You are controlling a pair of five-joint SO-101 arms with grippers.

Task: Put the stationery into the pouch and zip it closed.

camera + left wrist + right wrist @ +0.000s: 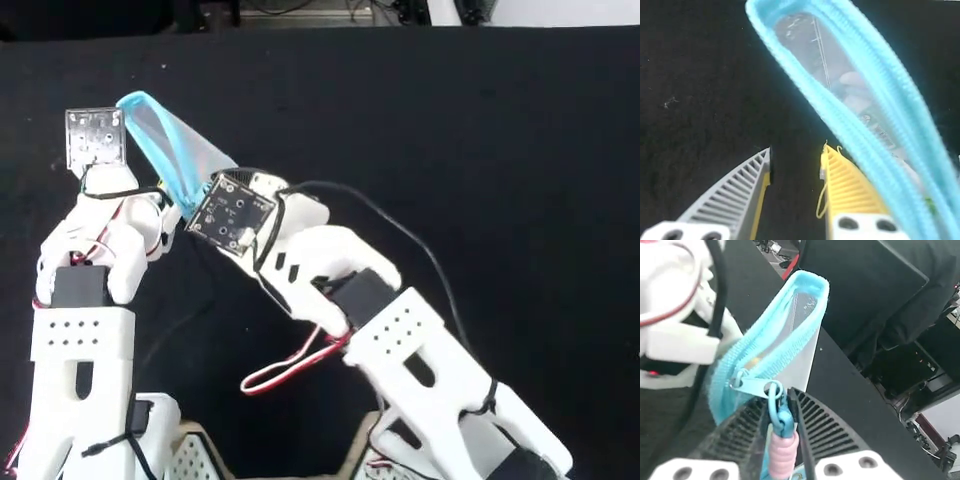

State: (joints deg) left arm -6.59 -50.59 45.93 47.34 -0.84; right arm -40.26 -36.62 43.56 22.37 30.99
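Note:
A clear pouch (178,150) with a light-blue zipper band is held up off the black table, between the two arms. In the right wrist view my right gripper (778,400) is shut on the blue zipper pull (775,412), which has a pink beaded tab (782,455). The slider (752,386) sits at the pouch's near end, and the pouch (802,340) stretches away from it. My left gripper (797,150) is open with only bare table between its fingers. The pouch (860,135) runs along the outer side of its yellow finger (847,190). Pale, indistinct items show through the clear wall.
The black table (480,140) spreads wide to the right and far side. A red and white cable (290,365) loops under the right arm (330,270). The left arm's white body (675,335) stands close beside the pouch. Dark furniture lies beyond the table edge.

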